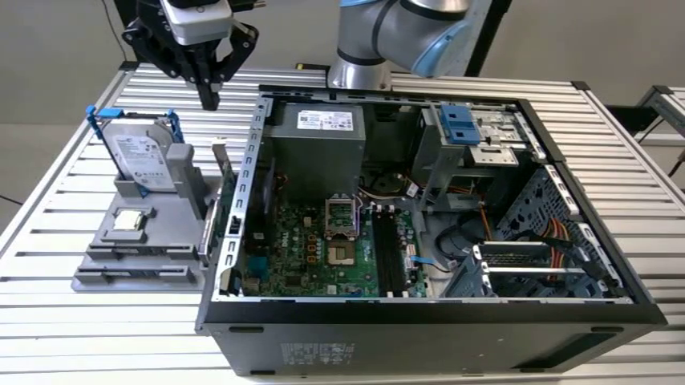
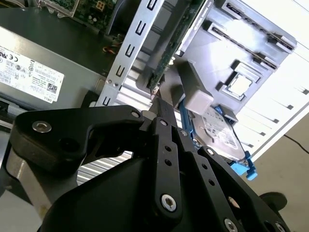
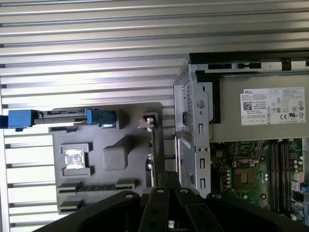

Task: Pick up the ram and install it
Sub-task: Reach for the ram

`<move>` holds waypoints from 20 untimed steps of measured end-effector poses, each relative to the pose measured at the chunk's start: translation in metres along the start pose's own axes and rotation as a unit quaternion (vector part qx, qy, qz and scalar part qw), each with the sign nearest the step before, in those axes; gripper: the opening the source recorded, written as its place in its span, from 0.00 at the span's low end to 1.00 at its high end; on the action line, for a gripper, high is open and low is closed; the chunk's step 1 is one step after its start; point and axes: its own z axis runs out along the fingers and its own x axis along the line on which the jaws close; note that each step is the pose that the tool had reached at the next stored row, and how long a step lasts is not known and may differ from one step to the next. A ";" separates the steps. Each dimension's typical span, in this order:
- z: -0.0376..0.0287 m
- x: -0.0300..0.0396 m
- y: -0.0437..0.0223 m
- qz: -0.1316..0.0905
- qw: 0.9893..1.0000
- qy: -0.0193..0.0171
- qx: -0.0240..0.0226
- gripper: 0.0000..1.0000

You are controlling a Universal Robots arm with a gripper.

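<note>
The ram (image 1: 226,175) is the thin sticks in the long slots at the grey holder's front. An expansion card, a thin green board, stands on edge in the holder (image 1: 144,241), on the side nearest the computer case. The card shows edge-on in the first wrist view (image 3: 154,145) and as a slanted green strip in the second wrist view (image 2: 171,53). My gripper (image 1: 210,101) hangs high near the card's far end, fingers pointing down, shut and empty, with a clear gap to the ram. The black fingers (image 2: 163,113) reach toward the card's end in both wrist views (image 3: 164,178).
A silver hard drive (image 1: 139,152) with blue rails stands upright in the holder, and a processor chip (image 1: 130,218) lies in front of it. The open computer case (image 1: 428,200) sits at the exterior view's right, motherboard slots (image 1: 387,253) exposed. All rests on a slatted metal table (image 1: 64,160).
</note>
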 end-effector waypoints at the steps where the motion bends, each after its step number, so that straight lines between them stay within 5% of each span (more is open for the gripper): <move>1: 0.0000 0.0010 -0.0001 0.000 1.000 0.000 0.000 0.00; 20: -0.0004 0.0207 -0.0015 0.000 1.000 0.002 0.000 0.00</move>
